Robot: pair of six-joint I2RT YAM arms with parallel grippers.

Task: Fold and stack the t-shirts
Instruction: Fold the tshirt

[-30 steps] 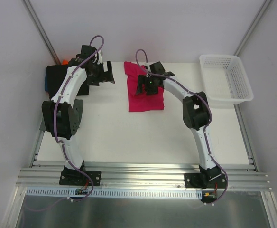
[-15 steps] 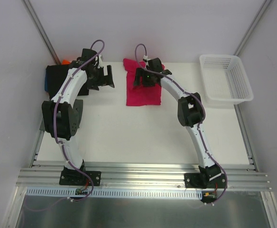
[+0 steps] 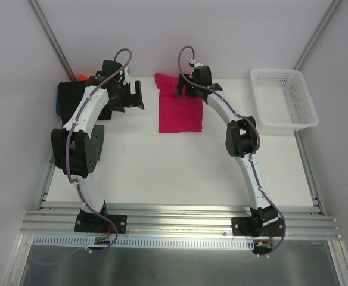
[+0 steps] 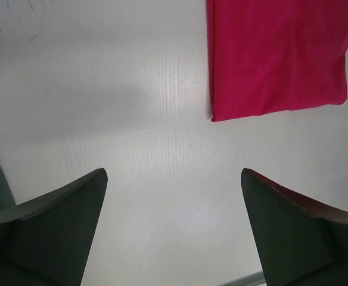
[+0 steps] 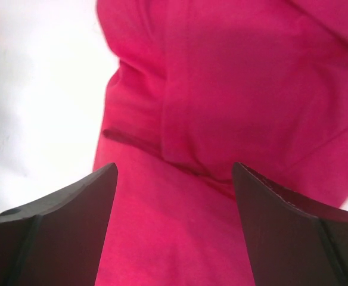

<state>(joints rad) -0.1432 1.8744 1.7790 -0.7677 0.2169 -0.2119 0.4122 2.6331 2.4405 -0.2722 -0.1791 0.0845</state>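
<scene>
The left gripper [image 3: 132, 98] sits where it was a second ago, near the far-left stack [image 3: 70, 98], its jaws wide over bare table [image 3: 162, 173] with nothing in them. The pink shirt [image 3: 180, 114] lay skewed and longer then. It is now a squarer, straight-edged rectangle at the far centre, with its near edge drawn back. The right gripper [image 3: 187, 88] has moved from the shirt's middle to its far edge and hangs over the cloth, spread wide and gripping nothing.

The stack is soft folded cloth, black on top, with a blue edge at its left and orange at its far side. The table is matte white and finely ribbed. The pink cloth [image 4: 275, 59] is smooth with crisp edges, and at its far end it shows soft creases and an overlapping fold [image 5: 221, 89]. The basket [image 3: 275, 70] at far right is white plastic mesh, rectangular.
</scene>
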